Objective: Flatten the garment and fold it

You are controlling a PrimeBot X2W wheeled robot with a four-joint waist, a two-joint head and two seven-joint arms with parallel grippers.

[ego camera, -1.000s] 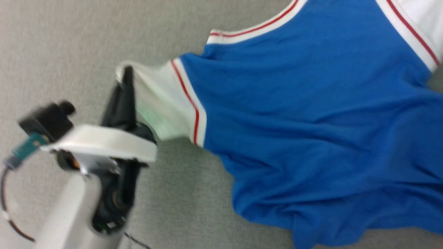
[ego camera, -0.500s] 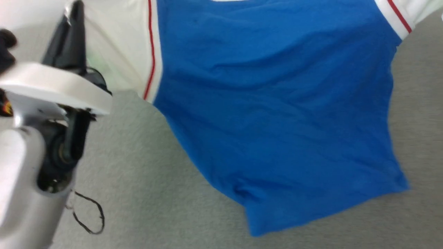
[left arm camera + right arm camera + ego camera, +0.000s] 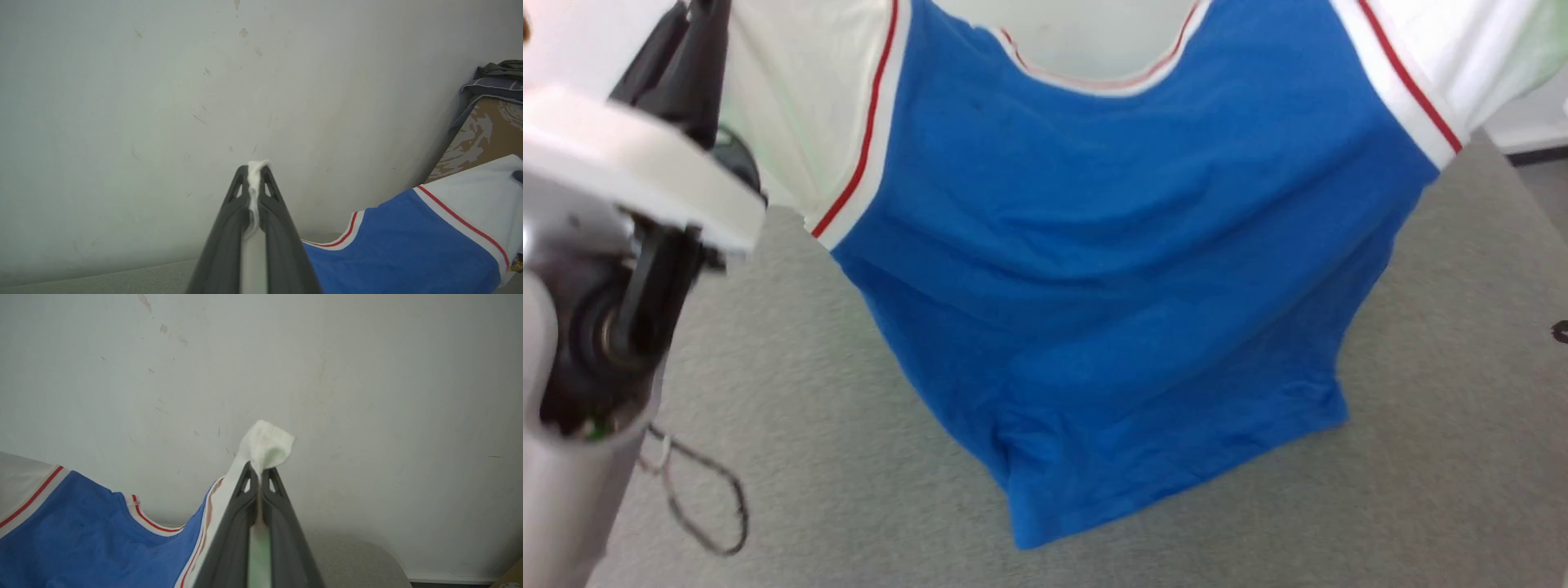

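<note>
The garment (image 3: 1127,269), a bright blue T-shirt with white sleeves edged in red, hangs spread between my two arms with its hem low over the grey table. My left gripper (image 3: 698,24) at the top left is shut on the white left sleeve; white cloth pokes out between its tips (image 3: 254,167). My right gripper (image 3: 258,467) is shut on the other white sleeve, a tuft of it sticking out past the tips. The garment's blue body (image 3: 400,249) stretches off to the right of the left fingers and lies to the left of the right fingers (image 3: 81,539).
The grey table (image 3: 809,457) lies under the shirt, its right edge (image 3: 1515,188) close to the sleeve. A loose black cable (image 3: 707,506) dangles by my left forearm. A pale wall (image 3: 163,102) stands just beyond. A brown box with folded dark clothes (image 3: 496,77) sits at the right.
The camera has tipped up and the shirt has been raised: its neckline is now in view and its hem hangs higher over the table. Both grips stay shut on the sleeves.
</note>
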